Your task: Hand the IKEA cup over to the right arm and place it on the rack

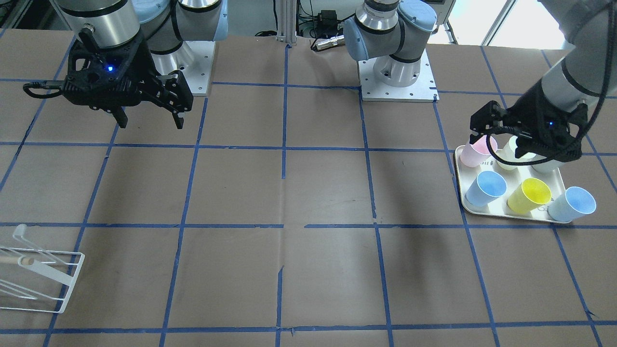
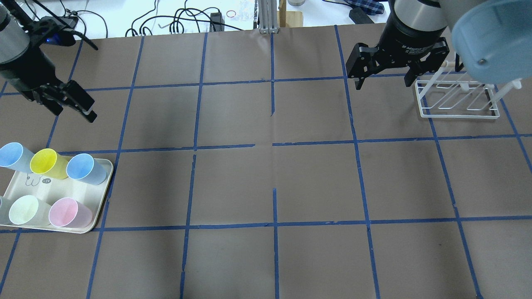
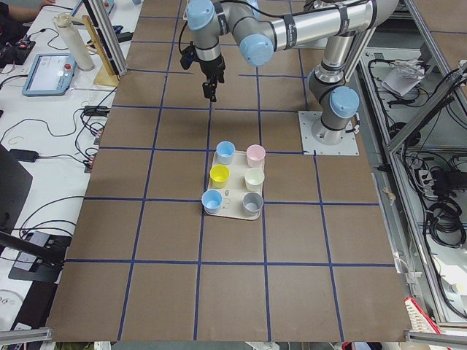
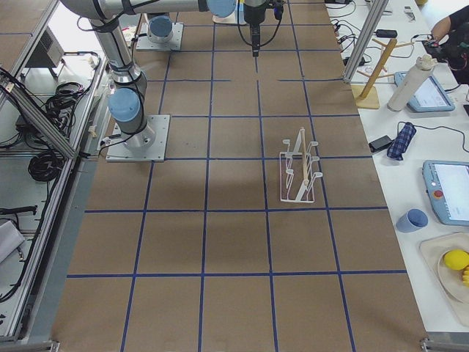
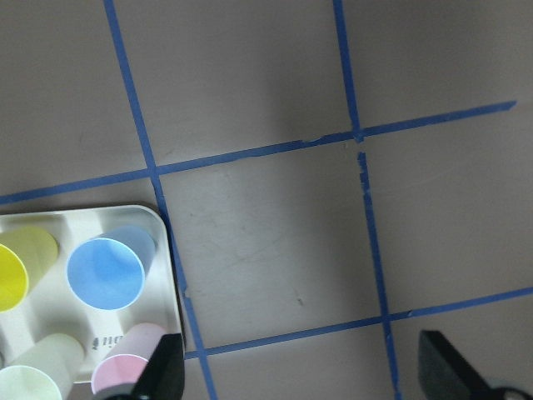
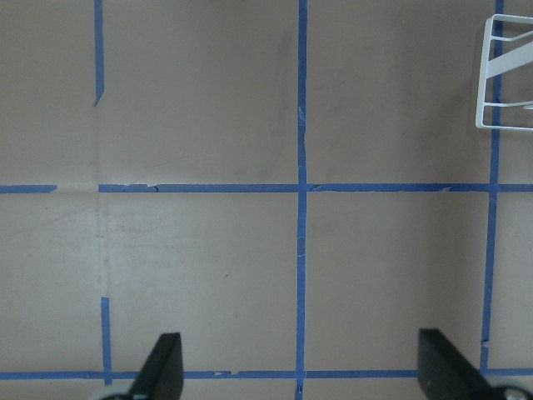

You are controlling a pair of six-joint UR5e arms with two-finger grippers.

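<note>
The left end effector [image 1: 489, 131] hangs raised beside the tray's [image 1: 464, 200] pink cup [image 1: 476, 153].

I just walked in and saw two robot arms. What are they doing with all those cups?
Nothing is being held yet. The left arm's pincer hangs open in the air near the tray, where six coloured cups stand. The right arm's pincer hangs open too, up by the white rack on the other side. The job is to pass a blue cup across and put it on the rack, but no cup has been lifted.
</note>
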